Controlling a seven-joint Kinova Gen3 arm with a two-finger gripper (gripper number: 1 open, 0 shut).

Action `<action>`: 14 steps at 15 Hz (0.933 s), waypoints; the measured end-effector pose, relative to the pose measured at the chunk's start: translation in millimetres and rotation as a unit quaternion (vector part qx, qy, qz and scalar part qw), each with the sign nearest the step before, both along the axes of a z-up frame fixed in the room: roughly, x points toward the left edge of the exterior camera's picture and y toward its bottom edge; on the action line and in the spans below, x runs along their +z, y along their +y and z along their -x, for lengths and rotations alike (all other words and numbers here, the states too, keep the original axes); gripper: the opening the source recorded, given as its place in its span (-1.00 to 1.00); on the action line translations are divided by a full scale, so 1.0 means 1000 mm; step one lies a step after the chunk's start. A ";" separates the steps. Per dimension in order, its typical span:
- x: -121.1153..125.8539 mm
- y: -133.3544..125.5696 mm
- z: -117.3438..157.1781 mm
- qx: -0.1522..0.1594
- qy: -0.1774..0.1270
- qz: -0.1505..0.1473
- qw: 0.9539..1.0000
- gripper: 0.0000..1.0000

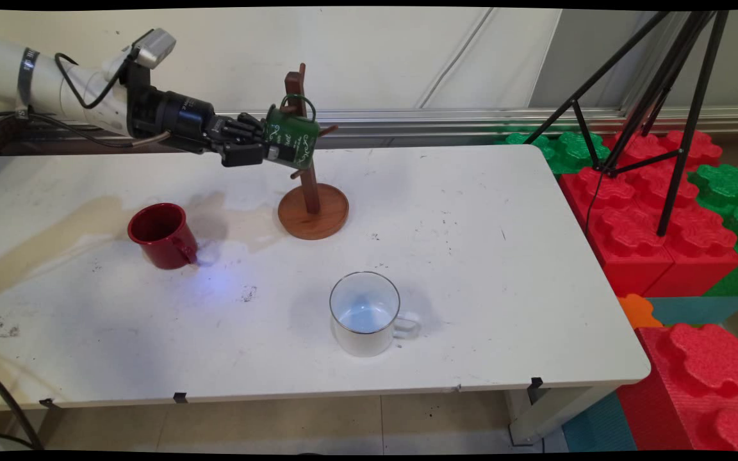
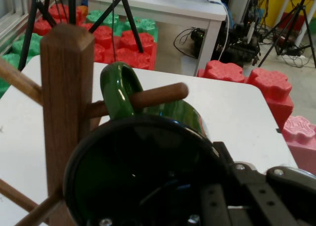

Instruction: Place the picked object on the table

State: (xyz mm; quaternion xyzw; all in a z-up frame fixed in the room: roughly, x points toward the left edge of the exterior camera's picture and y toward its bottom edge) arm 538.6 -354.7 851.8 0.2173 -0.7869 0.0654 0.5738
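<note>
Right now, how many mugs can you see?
3. The green mug is in the gripper, its handle over a peg of the wooden rack; the red mug stands left; the white mug stands nearest the camera.

White arm, black wrist, black fingers, looping black cables.

Three mugs: one green mug at twelve o'clock, one red mug at nine, one white enamel mug at six. One wooden mug tree. One black tripod at two.
</note>
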 end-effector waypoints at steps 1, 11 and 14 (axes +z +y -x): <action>0.001 0.001 0.000 -0.002 0.001 0.001 1.000 -1.00; 0.013 0.023 0.003 -0.031 0.004 0.002 1.000 -1.00; 0.016 0.034 0.000 -0.039 0.001 0.001 0.999 -1.00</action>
